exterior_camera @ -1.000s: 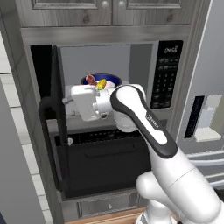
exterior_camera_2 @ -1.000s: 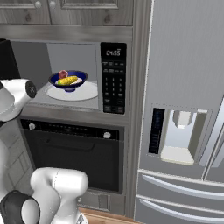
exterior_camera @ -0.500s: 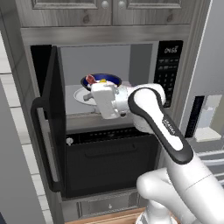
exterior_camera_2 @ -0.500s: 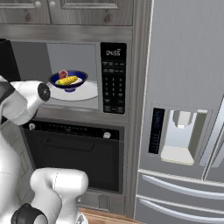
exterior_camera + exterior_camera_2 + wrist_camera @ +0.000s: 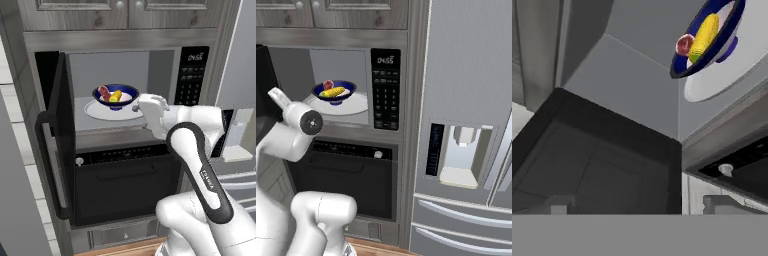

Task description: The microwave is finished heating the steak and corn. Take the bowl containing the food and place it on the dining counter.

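Observation:
The microwave (image 5: 192, 75) stands open, its dark door (image 5: 62, 135) swung out to the left. Inside, the dark blue bowl (image 5: 115, 95) sits on a flat white plate (image 5: 112, 111), holding the yellow corn (image 5: 116, 96) and the reddish steak (image 5: 103, 91). My gripper (image 5: 141, 106) hovers at the front of the cavity, just right of the bowl and apart from it, open and empty. In the hand view the bowl (image 5: 709, 37), the corn (image 5: 704, 34) and the steak (image 5: 685, 44) sit at upper right, far from the gripper (image 5: 639, 207). The dining counter is out of view.
A black oven (image 5: 125, 185) with a horizontal handle sits directly below the microwave. A steel fridge (image 5: 466, 125) with a water dispenser stands to the right. Grey cabinets (image 5: 331, 10) hang above. The open door (image 5: 597, 160) juts out on the left.
My hand has swung rightward along the microwave opening, from in front of the bowl's left side to just right of it. Bowl and plate have stayed put; the door has swung a little wider open.

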Available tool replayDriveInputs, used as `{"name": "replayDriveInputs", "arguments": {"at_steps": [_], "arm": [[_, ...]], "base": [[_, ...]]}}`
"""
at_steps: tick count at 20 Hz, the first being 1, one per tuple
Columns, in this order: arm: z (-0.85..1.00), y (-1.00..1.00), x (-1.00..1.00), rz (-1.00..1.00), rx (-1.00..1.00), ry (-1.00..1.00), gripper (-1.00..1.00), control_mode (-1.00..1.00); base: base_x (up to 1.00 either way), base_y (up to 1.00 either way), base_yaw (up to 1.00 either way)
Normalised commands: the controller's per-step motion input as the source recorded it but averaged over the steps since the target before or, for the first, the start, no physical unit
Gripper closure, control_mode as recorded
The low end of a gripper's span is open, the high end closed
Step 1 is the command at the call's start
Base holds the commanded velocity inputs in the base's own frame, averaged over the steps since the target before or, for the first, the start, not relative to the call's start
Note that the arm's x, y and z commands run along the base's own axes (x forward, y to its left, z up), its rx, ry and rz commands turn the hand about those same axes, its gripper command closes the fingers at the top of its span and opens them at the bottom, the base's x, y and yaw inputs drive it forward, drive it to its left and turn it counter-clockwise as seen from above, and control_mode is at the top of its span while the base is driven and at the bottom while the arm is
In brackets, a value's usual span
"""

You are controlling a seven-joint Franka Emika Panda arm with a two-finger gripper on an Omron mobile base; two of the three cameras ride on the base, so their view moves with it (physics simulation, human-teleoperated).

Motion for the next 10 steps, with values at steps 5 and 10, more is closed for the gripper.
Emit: {"name": "replayDriveInputs", "arguments": {"at_steps": [5, 10], "arm": [[0.00, -1.00, 0.20, -0.45, -0.10, 0.39, -1.00, -1.00], [0.00, -0.88, 0.40, -0.11, -0.04, 0.46, -1.00, -1.00]], "base": [[0.00, 0.00, 0.00], [0.00, 0.00, 0.00]]}}
